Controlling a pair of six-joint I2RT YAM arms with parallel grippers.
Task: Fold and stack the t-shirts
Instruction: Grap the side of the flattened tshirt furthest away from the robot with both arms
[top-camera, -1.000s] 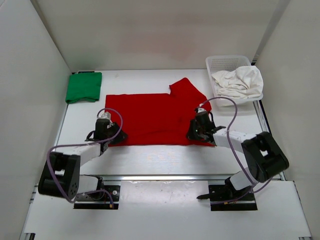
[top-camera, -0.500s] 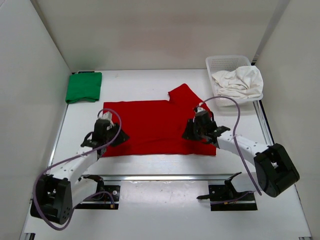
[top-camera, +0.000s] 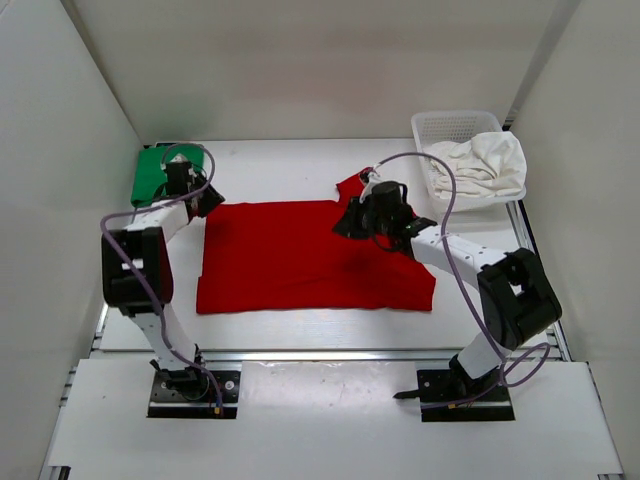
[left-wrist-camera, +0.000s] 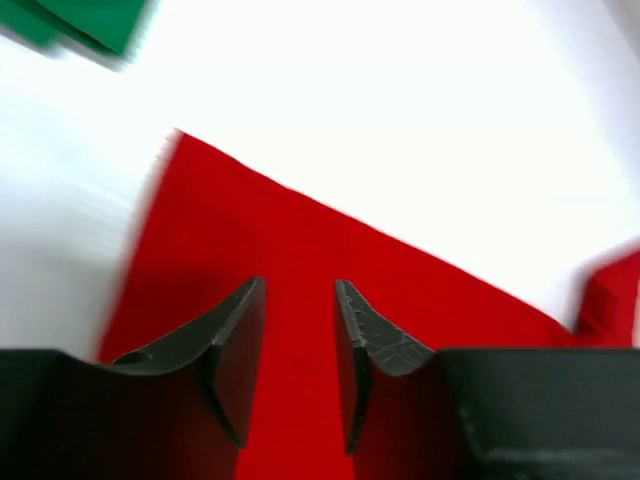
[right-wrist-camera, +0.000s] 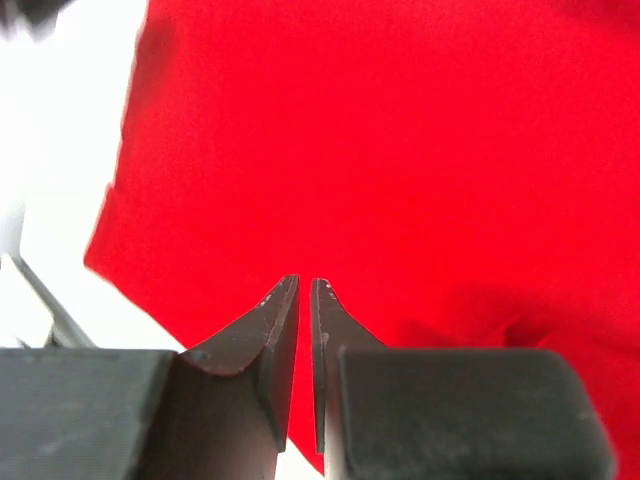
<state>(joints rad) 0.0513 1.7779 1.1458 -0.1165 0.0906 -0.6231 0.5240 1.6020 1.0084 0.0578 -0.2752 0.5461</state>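
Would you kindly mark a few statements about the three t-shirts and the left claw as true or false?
1. The green t-shirt lies folded at the far left corner of the table. True.
2. The white t-shirt is spread flat on the table. False: it lies bunched up in the basket.
3. The red t-shirt is stacked on top of the green one. False: it lies spread on the table beside the green one.
4. The left claw has its jaws apart above red cloth. True.
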